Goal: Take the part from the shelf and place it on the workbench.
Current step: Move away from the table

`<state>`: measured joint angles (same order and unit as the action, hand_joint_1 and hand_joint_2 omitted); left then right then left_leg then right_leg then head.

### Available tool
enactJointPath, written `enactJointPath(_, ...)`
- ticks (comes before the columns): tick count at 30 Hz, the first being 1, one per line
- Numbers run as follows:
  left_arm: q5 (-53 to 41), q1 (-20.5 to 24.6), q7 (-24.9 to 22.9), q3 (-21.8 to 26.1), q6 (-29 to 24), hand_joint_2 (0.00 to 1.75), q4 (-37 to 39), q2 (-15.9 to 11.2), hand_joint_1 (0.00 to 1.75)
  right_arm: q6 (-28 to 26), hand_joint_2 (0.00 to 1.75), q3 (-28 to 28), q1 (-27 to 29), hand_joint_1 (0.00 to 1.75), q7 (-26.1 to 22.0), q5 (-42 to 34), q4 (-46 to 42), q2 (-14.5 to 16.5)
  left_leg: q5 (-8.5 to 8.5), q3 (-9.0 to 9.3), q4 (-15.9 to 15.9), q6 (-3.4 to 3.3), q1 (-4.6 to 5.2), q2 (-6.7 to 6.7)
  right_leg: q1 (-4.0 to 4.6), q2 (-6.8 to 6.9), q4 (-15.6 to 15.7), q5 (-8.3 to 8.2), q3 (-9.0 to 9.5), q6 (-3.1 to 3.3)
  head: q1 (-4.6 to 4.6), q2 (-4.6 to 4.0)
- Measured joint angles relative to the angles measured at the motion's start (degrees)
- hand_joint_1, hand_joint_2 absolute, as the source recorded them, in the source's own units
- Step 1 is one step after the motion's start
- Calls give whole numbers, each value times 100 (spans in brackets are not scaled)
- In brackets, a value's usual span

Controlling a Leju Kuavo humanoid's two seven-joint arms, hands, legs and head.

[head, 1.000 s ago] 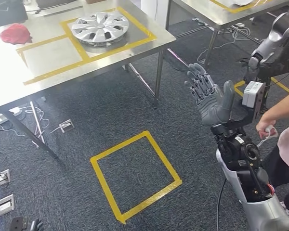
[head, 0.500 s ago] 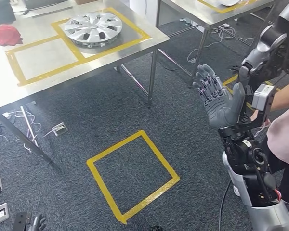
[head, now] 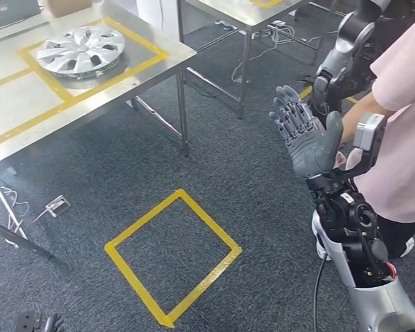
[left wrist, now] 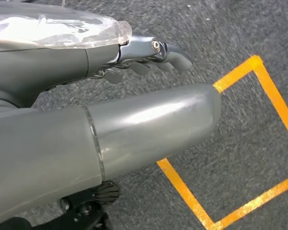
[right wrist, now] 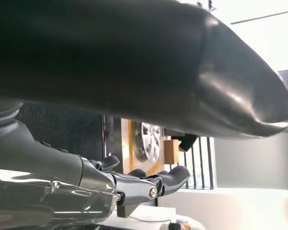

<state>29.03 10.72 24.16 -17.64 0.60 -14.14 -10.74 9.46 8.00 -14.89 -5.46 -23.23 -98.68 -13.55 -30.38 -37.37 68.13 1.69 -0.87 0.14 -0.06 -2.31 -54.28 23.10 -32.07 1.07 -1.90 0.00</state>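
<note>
Silver and spoked, the wheel cover (head: pixel 80 50) is seen lying flat on the steel workbench (head: pixel 158 66), inside the yellow tape frame (head: pixel 142 62) marked on the bench top. Well to the right of the workbench, the right hand (head: pixel 306 135) is held raised over the dark carpet with its fingers spread and nothing grasped, a person's arm (head: pixel 360 114) being just behind it. The left hand (left wrist: pixel 150 52) is held low over the carpet, beside a yellow tape square (head: pixel 171 252) on the floor in front of the workbench, its fingers extended and nothing held.
</note>
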Motion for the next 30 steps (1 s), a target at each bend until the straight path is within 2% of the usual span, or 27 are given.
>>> enactJointPath(2,-1,6,1,0,-2,0,0,-4,0,0,0,-1,-9,0,-1,0,0,0,375,368,-817,16,-47,-146,-7,-108,-60,23,-24,-48,40,0)
enactJointPath(3,-2,7,0,0,-3,0,0,-5,0,0,0,-2,-14,0,-2,0,0,0,465,489,-1081,5,-62,-205,-6,-157,-89,32,-44,-81,51,0)
enactJointPath(4,-3,7,-1,0,-5,0,0,-4,0,0,0,-2,-18,0,-2,0,0,0,482,543,-1201,-18,-62,-241,-2,-200,-106,34,-65,-114,53,0)
enactJointPath(6,-5,16,-3,0,-7,0,0,3,0,-2,0,-6,-21,0,-2,0,-1,-1,485,548,-1217,-95,-46,-173,-10,-280,-100,18,-89,-181,38,0)
enactJointPath(8,-5,37,-2,0,-14,0,0,8,0,-4,0,-10,-25,0,-3,-1,-2,-2,507,560,-1245,-170,-48,-89,-20,-184,-235,112,-151,-241,5,0)
enactJointPath(9,-5,43,-1,0,-18,0,0,8,0,-4,0,-10,-33,0,-4,-2,-2,-2,515,565,-1258,-201,-54,-45,-23,-78,-474,254,-254,-267,-30,0)
enactJointPath(11,-6,32,2,0,-25,0,0,8,0,-3,0,-9,-39,0,-5,-2,1,-2,509,568,-1261,-238,-40,43,-37,124,-1255,641,-604,-312,-109,0)
enactJointPath(12,-6,22,2,0,-25,0,0,9,0,-3,0,-9,-32,0,-5,-2,5,-2,503,569,-1260,-246,-31,90,-46,161,-1628,782,-776,-327,-135,0)
enactJointPath(13,-5,15,2,0,-25,0,1,10,0,-2,0,-9,-21,0,-5,-2,11,-2,497,574,-1260,-248,-26,135,-52,181,-1825,817,-870,-332,-156,0)
enactJointPath(14,-5,12,2,0,-25,0,1,10,0,-1,0,-9,-15,0,-5,-2,17,-2,488,584,-1259,-245,-22,180,-55,195,-1797,742,-855,-328,-180,0)
enactJointPath(15,-5,11,2,0,-25,0,1,11,0,-1,0,-9,-14,0,-7,-2,22,-2,477,601,-1259,-237,-19,223,-52,219,-1528,567,-721,-313,-206,0)
enactJointPath(16,-5,13,2,0,-25,0,1,11,0,1,0,-9,-17,0,-11,-2,24,-2,462,626,-1260,-224,-17,263,-45,276,-1100,345,-505,-288,-229,0)
enactJointPath(17,-5,16,3,0,-26,0,0,12,0,3,0,-9,-24,0,-15,-2,25,-2,446,648,-1260,-207,-6,300,-17,369,-685,192,-294,-260,-245,0)
enactJointPath(18,-5,17,4,0,-30,0,1,12,0,8,0,-9,-33,0,-18,-2,25,-2,433,662,-1260,-186,8,334,11,446,-365,92,-139,-225,-255,0)
enactJointPath(19,-5,17,5,0,-33,0,1,13,0,13,0,-10,-41,0,-20,-2,26,-2,423,671,-1263,-163,20,374,40,495,-192,64,-65,-194,-253,0)
enactJointPath(21,-5,21,7,0,-40,0,1,16,0,21,0,-10,-51,0,-21,-2,26,-2,416,688,-1285,-110,37,467,64,440,-127,72,-67,-133,-230,0)
enactJointPath(22,-5,28,7,0,-40,0,1,17,0,24,0,-10,-51,0,-22,-2,26,-2,395,700,-1282,-79,32,473,52,391,-100,58,-58,-103,-216,0)
enactJointPath(23,-5,35,8,0,-40,0,0,19,0,27,0,-10,-59,0,-23,-2,26,-2,337,684,-1221,-52,26,409,37,347,-70,39,-45,-66,-197,0)
enactJointPath(24,-5,39,9,0,-40,0,0,18,0,31,0,-8,-72,0,-23,-2,26,-2,215,605,-1034,-29,21,305,21,305,-39,17,-32,-30,-174,0)
enactJointPath(26,-3,25,10,0,-40,0,1,14,0,34,0,0,-91,0,-22,-2,27,-1,-150,246,-305,-10,12,76,14,215,-18,-4,-33,16,-106,0)
enactJointPath(27,-2,11,10,0,-41,0,2,12,0,34,0,4,-91,0,-21,-2,30,-1,-300,30,103,-6,13,33,17,161,-19,-7,-39,25,-73,0)
enactJointPath(28,0,-5,10,0,-42,0,2,11,0,34,0,8,-86,0,-20,-2,34,0,-351,-125,369,-4,13,18,19,105,-21,-7,-41,28,-43,0)
enactJointPath(29,1,-15,10,0,-42,0,2,12,0,35,0,10,-83,0,-20,-2,38,0,-283,-179,413,-6,12,13,20,47,-24,-7,-40,28,-18,0)
enactJointPath(30,2,-19,10,0,-42,0,2,11,0,35,0,10,-83,0,-20,-2,40,0,-107,-118,215,-12,9,5,19,-12,-29,-6,-35,27,3,0)
